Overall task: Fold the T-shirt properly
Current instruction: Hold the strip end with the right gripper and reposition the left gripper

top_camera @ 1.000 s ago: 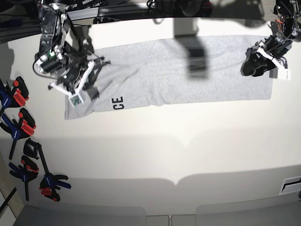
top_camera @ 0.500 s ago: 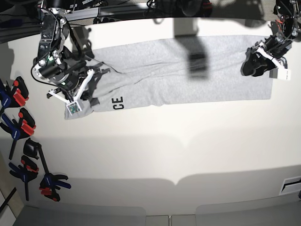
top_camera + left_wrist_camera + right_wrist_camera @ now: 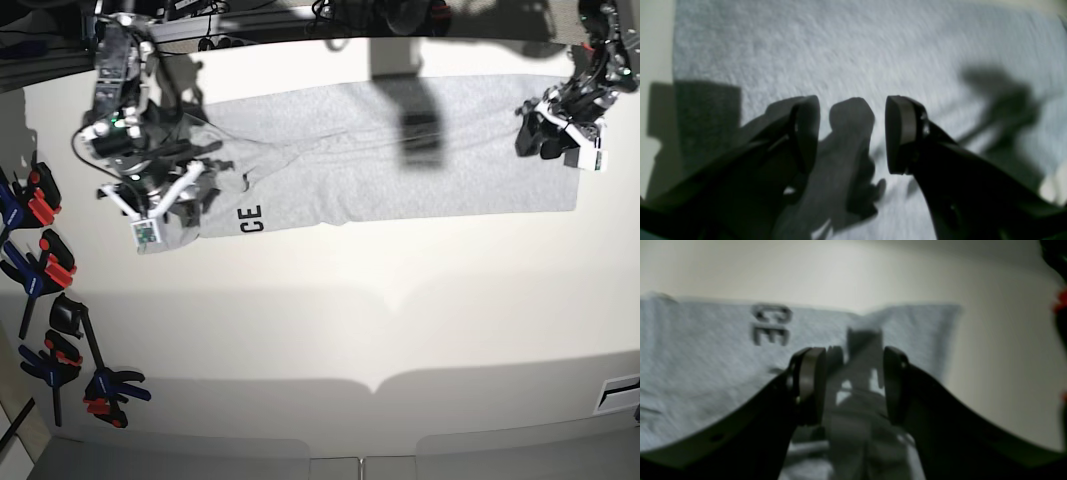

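Grey heather cotton T-shirt [image 3: 400, 150] lies lengthwise along the table's far edge; open-jawed right gripper [image 3: 853, 386] and left gripper [image 3: 851, 133] over opposite ends.

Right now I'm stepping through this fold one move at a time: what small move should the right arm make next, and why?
Probably lower the right gripper and close it on the T-shirt. Its jaws stand apart above the rumpled end near the CE lettering, holding nothing. The left gripper is likewise open over the far end, so neither end is gripped for a fold.
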Motion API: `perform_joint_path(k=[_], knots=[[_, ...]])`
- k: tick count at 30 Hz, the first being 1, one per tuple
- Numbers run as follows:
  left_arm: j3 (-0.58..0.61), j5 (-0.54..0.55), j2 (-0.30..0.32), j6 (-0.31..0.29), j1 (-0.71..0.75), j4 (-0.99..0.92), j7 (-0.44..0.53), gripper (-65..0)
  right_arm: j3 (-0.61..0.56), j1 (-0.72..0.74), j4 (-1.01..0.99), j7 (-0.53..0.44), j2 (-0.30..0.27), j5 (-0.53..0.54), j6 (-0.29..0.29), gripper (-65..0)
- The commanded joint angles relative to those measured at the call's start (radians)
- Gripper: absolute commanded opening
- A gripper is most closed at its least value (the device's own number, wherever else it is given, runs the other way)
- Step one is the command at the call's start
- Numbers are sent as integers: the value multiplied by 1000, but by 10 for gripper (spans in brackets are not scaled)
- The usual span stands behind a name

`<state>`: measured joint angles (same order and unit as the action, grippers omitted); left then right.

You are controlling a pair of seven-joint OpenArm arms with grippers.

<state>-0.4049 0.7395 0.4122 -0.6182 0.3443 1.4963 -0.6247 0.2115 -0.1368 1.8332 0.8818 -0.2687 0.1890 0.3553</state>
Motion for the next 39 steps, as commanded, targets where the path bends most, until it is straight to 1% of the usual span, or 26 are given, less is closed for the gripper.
perform_joint_path(k=[1, 2, 3, 4, 5, 7, 9, 10, 14, 19, 21, 23, 27, 28, 29, 31, 32, 33, 35, 37, 39], knots=[[-6, 10, 11, -14, -8, 15, 39, -358, 4, 14, -6, -40, 1, 5, 13, -389], [-6, -19, 0, -13, -10, 15, 54, -358, 4, 16, -27, -50, 18, 4, 25, -389], [-6, -71, -14, -10, -15, 15, 62, -358, 4, 21, -49, -52, 31, -1, 40, -389], [-6, -138, -27, 19, -15, 15, 73, -358, 4, 24, -74, -52, 41, -3, 53, -389], [-6, -211, -38, 68, -14, 14, 89, -358, 4, 26, -100, -52, 49, -5, 63, -389], [-6, -334, -49, 145, -14, 5, 111, -358, 4, 32, -150, -61, 59, -6, 78, -389], [-6, -385, -43, 204, -14, -11, 130, -358, 4, 38, -185, -64, 59, -2, 80, -389], [-6, -384, -37, 227, -16, -17, 129, -358, 4, 42, -193, -64, 58, -2, 79, -389], [-6, -359, -4, 230, -15, -18, 128, -357, 4, 66, -194, -63, 58, -2, 80, -389], [-6, -223, 22, 229, -14, 15, 129, -357, 4, 118, -194, -54, 58, -2, 80, -389], [-6, -207, 29, 229, -15, 52, 154, -357, 4, 141, -194, -43, 58, -2, 80, -389], [-7, -226, 38, 229, -14, 95, 211, -357, 4, 164, -194, -26, 58, -2, 87, -389], [-7, -407, 58, 230, -15, 152, 291, -357, 4, 198, -194, 27, 58, -2, 121, -389], [-7, -443, 61, 230, -16, 154, 286, -349, 4, 204, -194, 39, 59, -1, 135, -389], [-7, -452, 66, 240, -23, 154, 246, -323, 4, 204, -192, 42, 58, 3, 150, -389], [-7, -450, 82, 246, -50, 141, 95, -242, 5, 201, -186, 44, 58, 34, 181, -389], [-7, -430, 93, 246, -69, 123, 39, -206, 4, 200, -185, 43, 58, 52, 201, -389], [-8, -388, 109, 251, -87, 103, -4, -203, 4, 200, -185, 44, 59, 77, 216, -389], [-8, -269, 153, 257, -115, 63, -55, -204, 4, 200, -184, 56, 59, 126, 232, -389], [-9, -166, 198, 256, -132, 24, -75, -205, 4, 200, -184, 78, 59, 153, 243, -389], [-9, -108, 232, 256, -151, -20, -106, -205, 5, 200, -184, 93, 58, 159, 251, -389]])
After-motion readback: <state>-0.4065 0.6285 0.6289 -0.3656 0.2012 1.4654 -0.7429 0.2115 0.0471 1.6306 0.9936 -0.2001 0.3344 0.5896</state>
